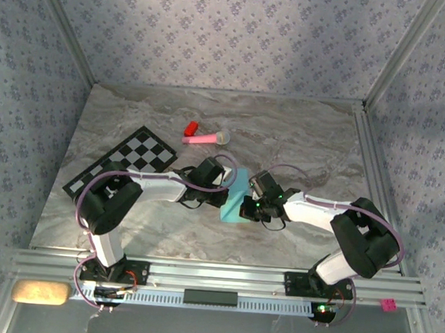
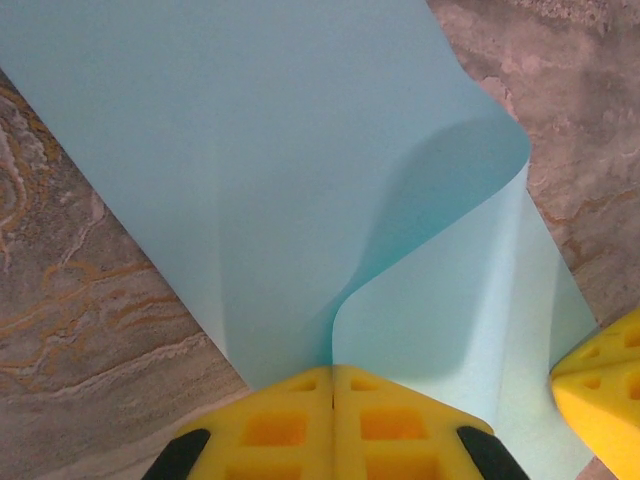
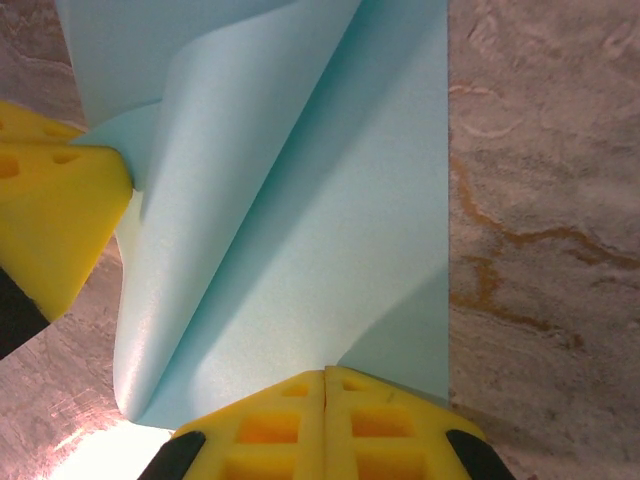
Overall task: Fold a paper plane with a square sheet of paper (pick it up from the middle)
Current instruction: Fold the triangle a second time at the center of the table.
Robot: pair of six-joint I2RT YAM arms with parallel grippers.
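The square sheet of paper (image 1: 238,189) is thin and light blue and lies mid-table between my two grippers. It is curled, with one flap lifted and bending over the rest (image 2: 250,150). My left gripper (image 2: 333,372) is shut on the sheet's edge, where the raised flap meets the flat layer. My right gripper (image 3: 325,375) is shut on the sheet (image 3: 330,200) from the opposite side. In the top view the left gripper (image 1: 225,188) and right gripper (image 1: 248,208) stand close together over the sheet. Each wrist view shows one yellow fingertip of the other gripper (image 2: 600,390) (image 3: 60,210).
A black-and-white checkered mat (image 1: 122,162) lies at the left of the marble table. A pink stick toy (image 1: 205,138) and a small red piece (image 1: 191,127) lie behind the grippers. A metal rail (image 1: 214,274) runs along the near edge, and patterned walls close the back and sides.
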